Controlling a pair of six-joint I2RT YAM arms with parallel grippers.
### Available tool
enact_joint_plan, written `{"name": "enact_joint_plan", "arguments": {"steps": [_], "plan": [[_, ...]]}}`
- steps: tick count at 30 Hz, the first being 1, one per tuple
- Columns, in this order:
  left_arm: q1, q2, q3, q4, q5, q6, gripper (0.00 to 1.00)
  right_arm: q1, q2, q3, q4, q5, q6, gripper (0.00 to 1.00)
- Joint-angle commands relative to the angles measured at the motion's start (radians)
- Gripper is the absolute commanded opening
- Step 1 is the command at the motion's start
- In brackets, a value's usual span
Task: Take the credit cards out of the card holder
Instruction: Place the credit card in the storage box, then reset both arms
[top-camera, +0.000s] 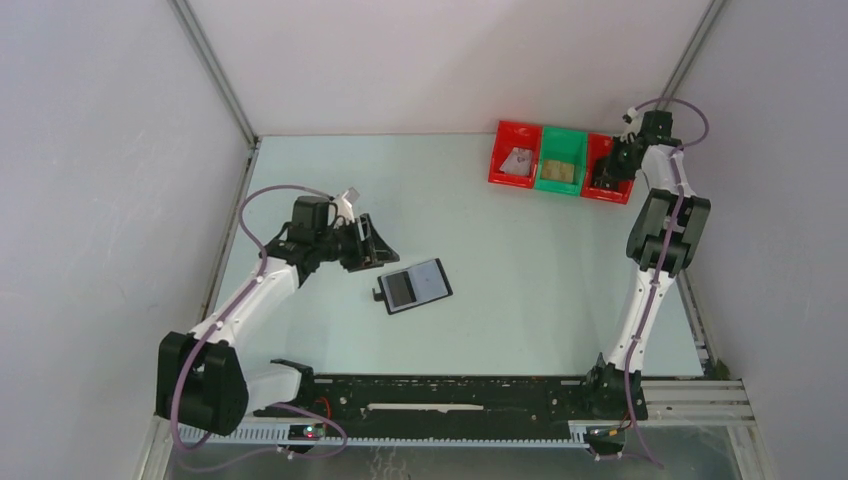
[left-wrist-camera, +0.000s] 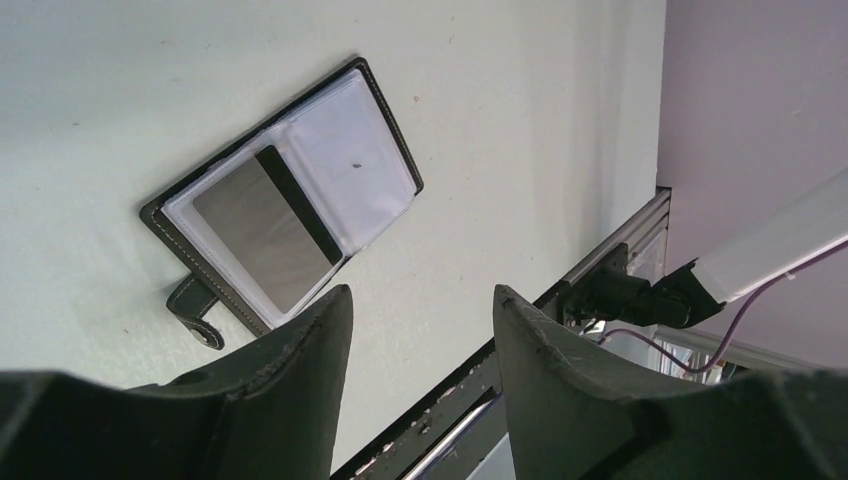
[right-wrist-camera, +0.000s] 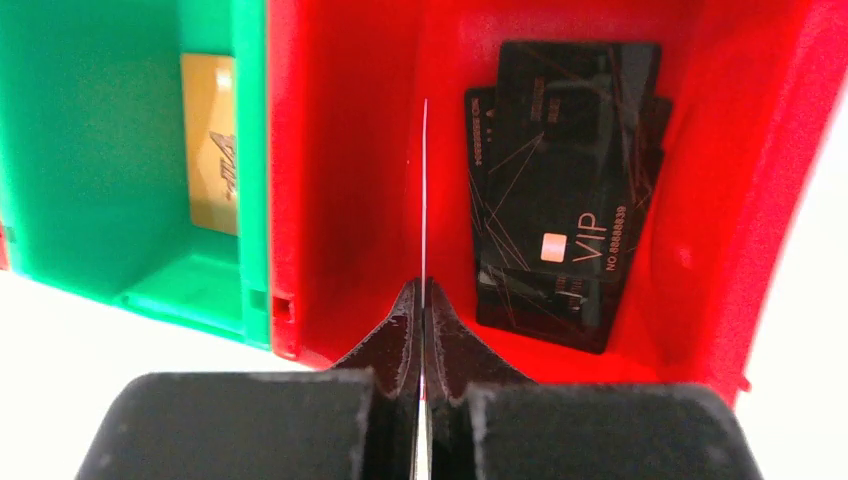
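Two arms work on the pale table (top-camera: 500, 300) in the top view. The card holder (top-camera: 417, 285) lies open and flat near the middle of the table. The left gripper (top-camera: 375, 245) hangs just to the left of it and a little farther back. Three bins stand in a row at the far right: a red bin (top-camera: 515, 150), a green bin (top-camera: 561, 150) and the right red bin (top-camera: 600, 190). The right gripper (top-camera: 612, 168) is over the right red bin.

From the left wrist, the fingers (left-wrist-camera: 300, 350) stand wide apart with nothing between them, above the table. The open holder lies beyond them. A silvery-grey card (left-wrist-camera: 262, 232) with a dark stripe sits in its clear sleeve on the left half. The closing tab (left-wrist-camera: 195, 308) sticks out from the near-left edge.

From the right wrist, the two fingers are pressed together on a thin card (right-wrist-camera: 425, 190), which is seen edge-on and stands upright over the right red bin. Black cards (right-wrist-camera: 560, 210) marked VIP lie inside this bin, right of the held card. A tan-orange card (right-wrist-camera: 210, 145) lies in the green bin on the left.
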Motion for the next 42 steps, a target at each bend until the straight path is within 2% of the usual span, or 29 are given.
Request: {"name": "enact_joint_plan", "arguments": {"steps": [1,4,6,7,8,12,17,22,23,25,27,30,36,42], "plan": [[0.002,0.014,0.062,-0.001,-0.005,0.033,0.59,-0.005,-0.011,0.042,0.019,-0.030,-0.021,0.03],[0.002,0.021,0.066,0.000,-0.003,0.035,0.59,-0.007,-0.038,0.021,0.045,0.012,0.007,0.21],[0.002,0.024,0.069,0.000,-0.004,0.037,0.59,-0.005,-0.047,0.018,0.052,0.040,0.017,0.29],[0.002,0.025,0.069,0.000,-0.003,0.037,0.59,-0.004,-0.050,0.015,0.057,0.055,0.018,0.42],[0.002,0.024,0.069,-0.001,-0.003,0.039,0.59,-0.002,-0.056,0.010,0.062,0.066,0.018,0.46],[0.002,-0.011,0.064,-0.005,-0.029,0.040,0.58,0.012,-0.128,-0.061,0.135,0.134,0.018,0.51],[0.002,-0.045,0.076,-0.029,-0.039,0.052,0.59,0.011,-0.310,-0.196,0.256,0.268,0.072,0.53],[0.002,-0.143,0.115,-0.065,-0.206,0.073,0.59,0.086,-0.532,-0.318,0.329,0.461,0.025,0.55],[0.002,-0.166,0.126,-0.077,-0.241,0.086,0.60,0.120,-0.587,-0.339,0.335,0.519,-0.005,0.63],[0.002,-0.221,0.151,-0.107,-0.325,0.105,0.60,0.202,-0.672,-0.384,0.343,0.645,-0.056,0.97],[0.002,-0.262,0.173,-0.118,-0.392,0.119,0.60,0.313,-0.757,-0.449,0.360,0.751,-0.100,1.00],[0.002,-0.344,0.193,-0.117,-0.494,0.143,0.61,0.414,-0.891,-0.567,0.358,0.768,-0.062,1.00],[0.001,-0.461,0.217,-0.123,-0.693,0.215,0.65,0.474,-1.205,-0.874,0.428,0.479,0.182,0.99],[0.002,-0.499,0.192,-0.142,-0.772,0.222,0.65,0.589,-1.437,-1.171,0.462,0.417,0.276,1.00]]}}
